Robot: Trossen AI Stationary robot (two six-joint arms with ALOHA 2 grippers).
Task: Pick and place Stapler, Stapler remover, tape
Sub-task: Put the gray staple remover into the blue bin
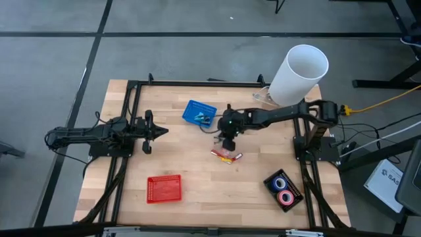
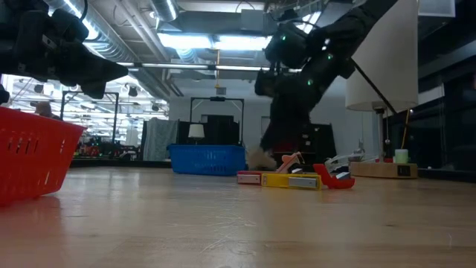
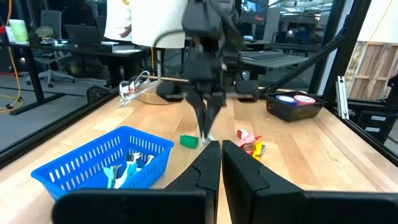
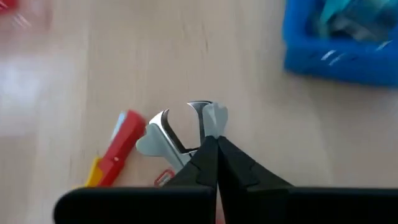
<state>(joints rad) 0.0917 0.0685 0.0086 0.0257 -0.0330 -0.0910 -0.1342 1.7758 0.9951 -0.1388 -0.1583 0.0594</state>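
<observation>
My right gripper (image 1: 228, 143) points down over the table's middle, just right of the blue basket (image 1: 199, 113), and is shut on the silvery stapler remover (image 4: 171, 130). A red stapler (image 4: 121, 146) and a yellow one (image 2: 290, 181) lie flat on the table just nearer than it. Blue and pink tape rolls sit in a black tray (image 1: 284, 189) near the right near corner. My left gripper (image 1: 148, 131) waits shut above the table's left side, pointing right. My right gripper pinches the stapler remover between its two fingers (image 4: 230, 163) from above. The remover's curved claws (image 4: 202, 111) stick out past the fingertips. The part under the fingers is hidden by them. It sits close over the table; whether it is lifted clear I cannot tell.
A red basket (image 1: 164, 189) stands near the near edge, left of middle. A tall white cylinder (image 1: 297, 74) rises at the far right corner. A small green item (image 3: 188, 141) lies near the right gripper. The blue basket holds some small items.
</observation>
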